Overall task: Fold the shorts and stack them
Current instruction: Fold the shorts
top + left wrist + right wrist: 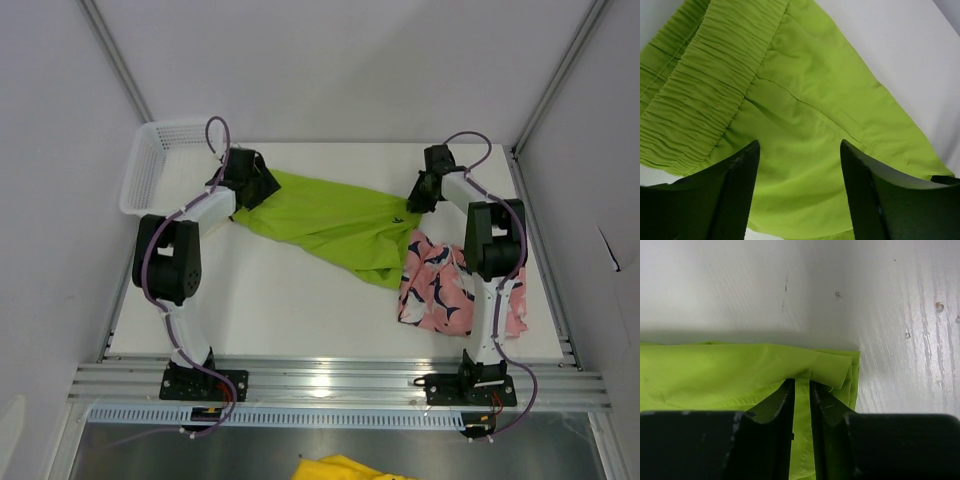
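We see 2 shorts on the counter: 1 lime pair stretched along the far edge btw 2 tools, left tool wide over its waistband, right tool slightly open over its hem, and 1 pink pair by the right edge.

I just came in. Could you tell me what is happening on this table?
Two robot arms are working on the lime green shorts, which lie spread across the table. The right gripper is slightly open over a folded edge of them at one end. The left gripper is at the other end, near the waistband, with its jaws open over the fabric and holding nothing. The pink shorts lie crumpled by the right arm, untouched. Nothing is folded or stacked yet.
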Controlling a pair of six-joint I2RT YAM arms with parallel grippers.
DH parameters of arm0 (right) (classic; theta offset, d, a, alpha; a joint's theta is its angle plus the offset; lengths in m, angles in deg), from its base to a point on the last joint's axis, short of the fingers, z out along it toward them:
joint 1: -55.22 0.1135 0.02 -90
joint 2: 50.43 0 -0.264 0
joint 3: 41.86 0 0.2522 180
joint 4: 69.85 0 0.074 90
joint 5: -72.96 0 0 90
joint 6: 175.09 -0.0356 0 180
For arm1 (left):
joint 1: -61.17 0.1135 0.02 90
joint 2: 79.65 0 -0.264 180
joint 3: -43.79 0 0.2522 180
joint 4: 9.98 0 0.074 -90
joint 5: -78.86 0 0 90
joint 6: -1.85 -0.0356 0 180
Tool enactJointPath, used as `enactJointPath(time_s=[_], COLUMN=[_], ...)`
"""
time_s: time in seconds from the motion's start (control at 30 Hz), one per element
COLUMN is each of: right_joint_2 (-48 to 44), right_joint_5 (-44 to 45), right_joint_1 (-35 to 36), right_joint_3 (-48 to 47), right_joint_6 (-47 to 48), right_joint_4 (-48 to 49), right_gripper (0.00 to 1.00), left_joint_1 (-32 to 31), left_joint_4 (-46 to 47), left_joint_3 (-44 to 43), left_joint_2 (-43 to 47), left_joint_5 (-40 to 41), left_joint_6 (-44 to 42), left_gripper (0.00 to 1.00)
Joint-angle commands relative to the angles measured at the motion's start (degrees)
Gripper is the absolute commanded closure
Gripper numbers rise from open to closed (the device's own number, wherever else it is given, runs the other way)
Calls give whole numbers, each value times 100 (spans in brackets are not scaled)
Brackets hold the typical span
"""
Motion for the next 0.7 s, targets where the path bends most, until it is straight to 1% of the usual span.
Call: enactJointPath(time_s=[0.0,0.03,0.1,0.13,0.17,0.2,0.23,0.3,0.33,0.43,0.47,0.57,0.6,0.67], right_joint_2=[149,115,-130,-262,-412,-587,-946,-1290,-1623,-2082,-2362,-2898,-3031,-3234], right_joint_5=[-88,-123,-185,-202,-229,-281,-290,-325,-343,-510,-571,-967,-1054,-1361], right_joint_1=[-6,-6,29,38,73,99,125,257,301,477,512,556,565,583], right_joint_3=[-309,-292,-204,-56,41,155,365,603,735,1429,1849,2510,2903,3231], right_joint_6=[45,54,63,72,89,150,177,273,291,309,300,213,186,133], right_joint_4=[-240,-232,-171,-144,-109,-13,5,6,14,102,233,566,638,796], right_gripper=[78,77,68,63,51,45,37,36,36,39,40,43,43,43], left_joint_1=[6,6,15,15,15,23,50,94,146,243,261,357,375,401], left_joint_4=[357,349,444,471,533,559,603,708,761,981,1042,1069,1087,1139], left_joint_3=[67,93,181,260,286,330,409,471,524,664,708,709,726,770], left_joint_2=[-70,-96,-88,-70,-44,-26,-35,-70,-79,-61,-61,-131,-123,-114], left_joint_5=[154,189,285,338,408,461,523,497,419,252,234,154,137,119], left_joint_6=[62,71,71,71,79,71,62,62,53,-17,-43,-26,-17,-9], left_gripper=[35,37,40,39,39,38,38,37,37,35,34,34,34,33])
